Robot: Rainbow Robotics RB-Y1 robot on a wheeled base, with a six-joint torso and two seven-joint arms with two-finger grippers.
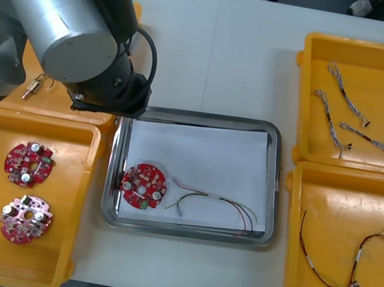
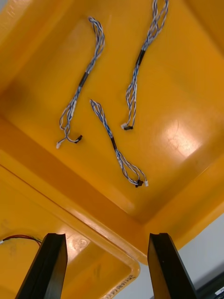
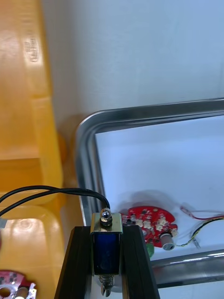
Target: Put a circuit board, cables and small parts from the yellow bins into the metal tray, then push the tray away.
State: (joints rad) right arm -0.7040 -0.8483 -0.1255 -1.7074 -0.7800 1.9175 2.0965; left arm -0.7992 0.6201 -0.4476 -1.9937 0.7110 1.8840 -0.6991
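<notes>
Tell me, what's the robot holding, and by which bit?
The left gripper, by the tray, pinches a small metal part by its sides; the right gripper hangs open.

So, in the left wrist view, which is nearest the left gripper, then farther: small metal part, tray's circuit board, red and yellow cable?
1. Small metal part: held between the left gripper's fingers.
2. Circuit board: in the tray, beside the fingers.
3. Red and yellow cable: in the tray, beyond the board.
Right gripper hangs open over a yellow bin.

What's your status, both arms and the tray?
Left gripper shut on small metal part, at metal tray left rim. Right gripper open above blue and white cables in yellow bin. Tray holds circuit board, red and yellow cable. No obstruction seen.
</notes>
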